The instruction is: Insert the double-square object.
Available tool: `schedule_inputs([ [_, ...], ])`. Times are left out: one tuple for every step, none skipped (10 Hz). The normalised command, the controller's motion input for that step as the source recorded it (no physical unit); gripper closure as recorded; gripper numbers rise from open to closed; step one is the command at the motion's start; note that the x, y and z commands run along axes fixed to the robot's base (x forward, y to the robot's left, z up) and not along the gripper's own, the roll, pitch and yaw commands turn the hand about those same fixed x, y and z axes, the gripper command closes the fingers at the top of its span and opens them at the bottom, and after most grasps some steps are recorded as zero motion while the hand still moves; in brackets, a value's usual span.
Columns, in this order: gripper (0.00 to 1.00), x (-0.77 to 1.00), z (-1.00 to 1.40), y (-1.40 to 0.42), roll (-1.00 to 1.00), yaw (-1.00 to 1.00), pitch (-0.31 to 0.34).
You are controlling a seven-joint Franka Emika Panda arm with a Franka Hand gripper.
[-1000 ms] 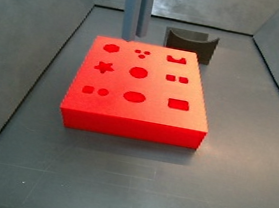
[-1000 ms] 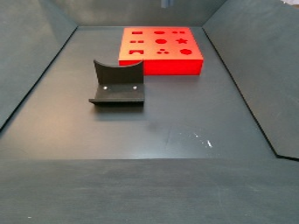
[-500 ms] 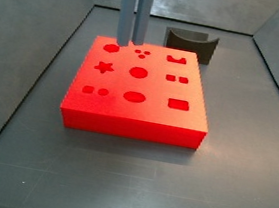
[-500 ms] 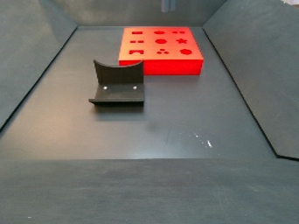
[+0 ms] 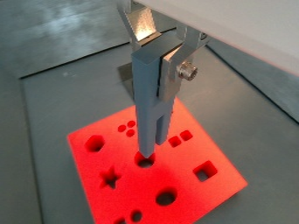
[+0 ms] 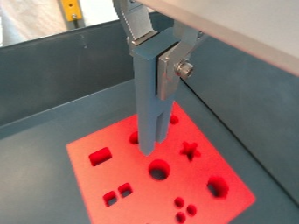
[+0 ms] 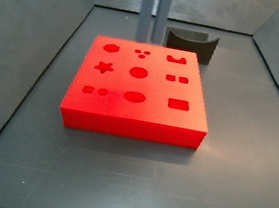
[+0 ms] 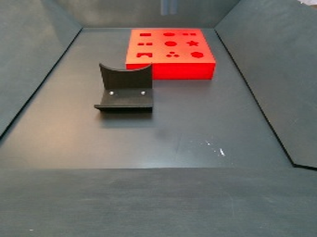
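My gripper [image 5: 160,54] is shut on the double-square object [image 5: 149,96], a slim grey-blue upright bar; both show in both wrist views, the gripper [image 6: 158,59] clamping the bar [image 6: 152,101] near its top. The two prongs point down and hang above the flat red block [image 5: 211,188], over its round hole [image 5: 145,161]. In a side view the bar [image 7: 156,12] stands over the far edge of the red block [image 7: 134,110], clear of its top; the gripper itself is out of that view. The pair of small square holes [image 7: 176,79] lies to the bar's right there.
The dark fixture [image 8: 124,88] stands on the grey floor apart from the red block [image 8: 170,53]; it also shows behind the block in a side view [image 7: 191,42]. Sloping grey walls [image 7: 26,76] bound the floor on all sides.
The bar, held in my gripper, has shifted sideways along the red block's far edge, to the right in a side view. Block and fixture have not moved.
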Motion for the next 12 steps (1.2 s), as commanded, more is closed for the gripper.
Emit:
schedule_inputs([
  [1.0,0.45,0.0,0.23,-0.01,-0.79,-0.007],
  [1.0,0.43,-0.01,0.23,0.0,-0.81,-0.004],
  [1.0,0.46,-0.01,0.23,0.0,-0.79,-0.009],
  [1.0,0.75,-0.11,0.18,0.0,-0.52,-0.009],
  [1.0,0.91,-0.35,-0.02,0.0,-0.26,0.0],
  [1.0,0.44,-0.4,0.0,0.06,-0.03,0.0],
  [1.0,0.3,-0.36,0.0,0.2,-0.01,0.027],
  [1.0,0.23,-0.41,0.0,0.16,0.02,0.05],
  [1.0,0.67,-0.43,-0.08,0.09,0.0,0.007],
  [1.0,0.72,-0.45,-0.09,0.07,-0.01,0.0],
  [1.0,0.59,-0.54,-0.02,0.03,-0.07,-0.011],
  [1.0,0.15,-0.46,0.0,0.09,0.0,0.0],
])
